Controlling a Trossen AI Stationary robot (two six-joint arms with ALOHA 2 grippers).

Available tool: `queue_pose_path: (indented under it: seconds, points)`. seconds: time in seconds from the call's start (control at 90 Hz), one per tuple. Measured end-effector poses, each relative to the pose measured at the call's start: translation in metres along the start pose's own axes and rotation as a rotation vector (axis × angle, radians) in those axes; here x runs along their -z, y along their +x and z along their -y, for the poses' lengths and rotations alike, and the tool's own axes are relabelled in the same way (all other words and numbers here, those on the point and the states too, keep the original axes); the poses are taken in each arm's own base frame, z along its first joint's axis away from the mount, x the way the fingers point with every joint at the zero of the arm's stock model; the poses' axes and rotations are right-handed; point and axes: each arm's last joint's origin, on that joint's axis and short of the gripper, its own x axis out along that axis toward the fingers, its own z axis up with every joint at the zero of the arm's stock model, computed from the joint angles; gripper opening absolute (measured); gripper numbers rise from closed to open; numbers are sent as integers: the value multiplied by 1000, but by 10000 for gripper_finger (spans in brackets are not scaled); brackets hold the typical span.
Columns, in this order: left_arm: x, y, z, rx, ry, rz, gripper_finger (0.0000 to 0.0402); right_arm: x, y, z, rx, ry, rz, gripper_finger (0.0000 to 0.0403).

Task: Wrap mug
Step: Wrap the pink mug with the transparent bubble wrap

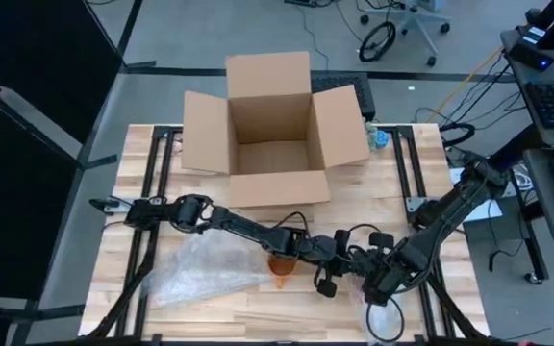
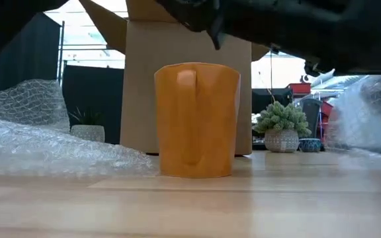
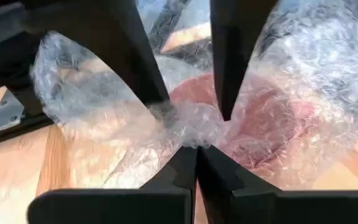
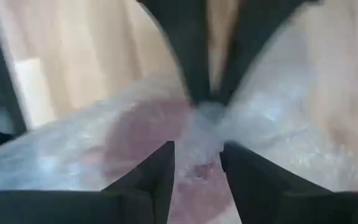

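Two grippers meet near the front middle of the desk [image 1: 210, 322], just right of the orange mug [image 1: 281, 266]. The left gripper [image 3: 194, 118] has its fingers [image 3: 232, 56] drawn together to a narrow gap, pinching a bunched fold of bubble wrap [image 3: 191, 124]; the wrap's clear film fills that wrist view, with a reddish shape showing through it. The right gripper [image 4: 205, 102] has its fingers [image 4: 188, 56] apart at the same wrap, with a clear gap between the tips, again with a reddish patch behind the film.

From overhead, the mug stands on the desk in front of the open cardboard box [image 1: 272, 130], and a large sheet of the wrap spreads to its left, toward the front edge. The grippers' tips are hard to make out there among the dark links.

At desk height the mug stands upright and bare, handle facing the camera, with wrap lying on both sides of it. A small potted plant [image 2: 282, 129] shows beside the box.
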Motion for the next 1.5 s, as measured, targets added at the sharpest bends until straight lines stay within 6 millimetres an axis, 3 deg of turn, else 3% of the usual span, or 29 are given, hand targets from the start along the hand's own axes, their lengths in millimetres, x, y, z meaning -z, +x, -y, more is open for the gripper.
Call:
queue_pose_path:
  seconds: [0.1,0.389,0.756,1.067,1.344,1.5]
  points:
    - [0,0,0,1,0,-1,0,1,-1,-1,10,-9,46,121]
    - [-3,-2,0,6,1,3,0,24,38,5,-1,78,-18,121]
    - [-35,-17,1,-11,8,132,0,29,43,6,16,57,24,98]
    - [-11,3,-9,-50,-11,227,0,28,45,6,15,26,32,94]
    - [19,22,2,-8,-20,194,0,27,45,6,15,7,33,93]
    - [22,23,-2,-12,-10,194,0,27,45,5,10,31,35,93]
